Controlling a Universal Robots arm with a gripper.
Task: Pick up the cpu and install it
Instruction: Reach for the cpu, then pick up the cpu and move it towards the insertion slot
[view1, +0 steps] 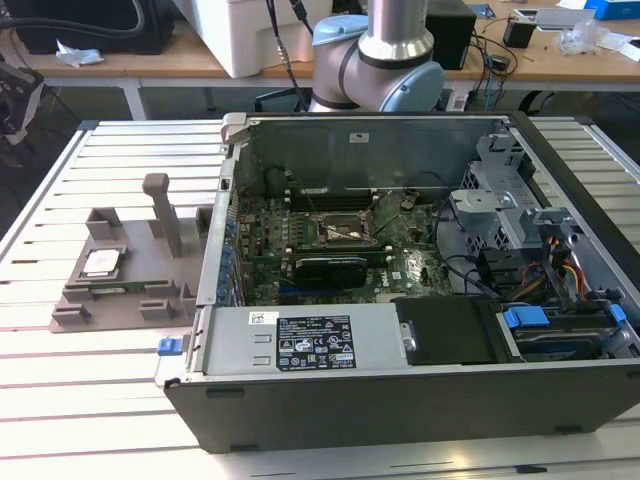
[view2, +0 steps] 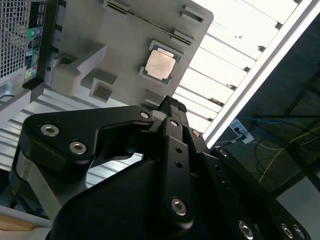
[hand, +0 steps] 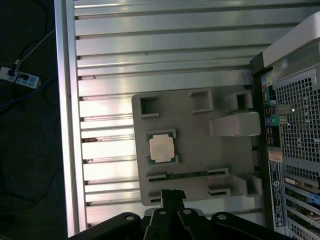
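Slatted counter (hand: 150, 50): cpu (hand: 162, 148) seated in grey fixture (hand: 200, 135), ahead of and apart from clenched, empty end effector (hand: 168, 193); square edge grip advised.

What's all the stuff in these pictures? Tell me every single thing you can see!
cpu: one, silvery with a green edge, lying in a pocket of the fixture.
fixture: one, grey, on the table beside the computer case.
computer case: one, dark grey, open, on the table.
motherboard: one, green, inside the computer case.
table: one, silvery slats.
robot arm: one, silver and pale blue, behind the computer case.
gripper: one, black, shut, empty, near the fixture's edge, apart from the cpu.
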